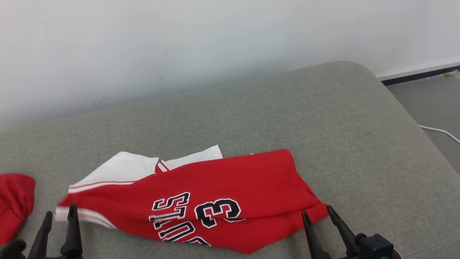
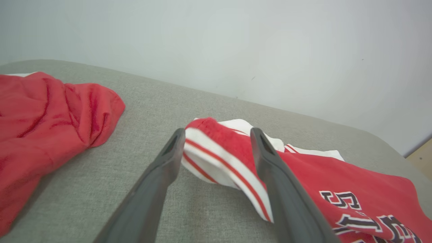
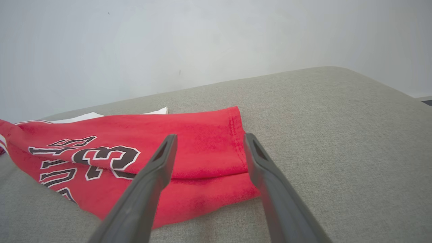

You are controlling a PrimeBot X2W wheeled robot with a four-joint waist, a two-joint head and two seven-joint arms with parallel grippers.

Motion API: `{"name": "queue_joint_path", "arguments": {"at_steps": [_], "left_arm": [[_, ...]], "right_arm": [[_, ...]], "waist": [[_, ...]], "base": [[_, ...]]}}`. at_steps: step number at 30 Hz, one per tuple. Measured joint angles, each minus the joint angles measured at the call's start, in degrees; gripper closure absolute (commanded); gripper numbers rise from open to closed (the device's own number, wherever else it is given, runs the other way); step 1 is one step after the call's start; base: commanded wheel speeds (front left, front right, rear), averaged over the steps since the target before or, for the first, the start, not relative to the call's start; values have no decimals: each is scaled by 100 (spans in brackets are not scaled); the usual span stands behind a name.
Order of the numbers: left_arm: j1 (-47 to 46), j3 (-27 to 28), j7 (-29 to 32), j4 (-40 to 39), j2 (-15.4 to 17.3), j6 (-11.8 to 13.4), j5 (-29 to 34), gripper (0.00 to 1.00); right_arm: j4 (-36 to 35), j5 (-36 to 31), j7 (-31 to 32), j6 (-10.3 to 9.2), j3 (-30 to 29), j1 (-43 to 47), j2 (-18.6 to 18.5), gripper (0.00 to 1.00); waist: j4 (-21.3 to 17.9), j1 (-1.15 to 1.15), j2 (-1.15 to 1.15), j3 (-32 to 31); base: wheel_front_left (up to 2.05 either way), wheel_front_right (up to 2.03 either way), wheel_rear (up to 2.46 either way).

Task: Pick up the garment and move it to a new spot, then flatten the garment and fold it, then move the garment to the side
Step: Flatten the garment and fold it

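Note:
The garment (image 1: 222, 194) is a red jersey with black-and-white lettering, white panels and striped trim, lying folded on the grey cushion (image 1: 323, 126). My left gripper (image 1: 59, 215) stands open at its striped left end; in the left wrist view that trim (image 2: 219, 155) is between the spread fingers (image 2: 168, 158), just let go and still falling toward the cushion. At the garment's right end my right gripper (image 1: 317, 213) is open as well. The right wrist view has the red hem (image 3: 209, 148) between its fingers (image 3: 260, 158), not pinched.
A second red cloth (image 1: 14, 201) lies at the cushion's left edge, also a red heap (image 2: 44, 128) in the left wrist view. A pale wall rises behind. On the right the cushion ends at bare floor with a white cable (image 1: 440, 131).

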Motion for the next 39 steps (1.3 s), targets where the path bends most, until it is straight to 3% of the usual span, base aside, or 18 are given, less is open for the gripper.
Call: {"name": "queue_joint_path", "arguments": {"at_steps": [10,21,29,34,39], "left_arm": [[1056,566,-7,-1244,-712,32,1535,0],[1676,488,-5,-1652,-1390,-305,2493,0],[1771,360,-5,-1530,-1603,-520,2728,0],[1705,333,-5,-1467,-1671,-615,2839,0],[1688,350,-5,-1455,-1692,-658,2854,0]], "right_arm": [[122,38,0,0,-62,96,-45,0],[786,191,-1,0,-447,54,-42,0],[2141,388,1,0,-719,-632,-27,0],[3249,118,0,0,-1184,-1172,37,0],[3707,-166,-1,0,-1496,-1451,152,0]], "waist": [[212,0,0,-178],[559,0,0,-330],[817,0,0,-343],[1020,0,0,-313],[1111,0,0,-257]], "base": [[0,0,0],[0,0,0],[0,0,0],[0,0,0],[0,0,0]]}}
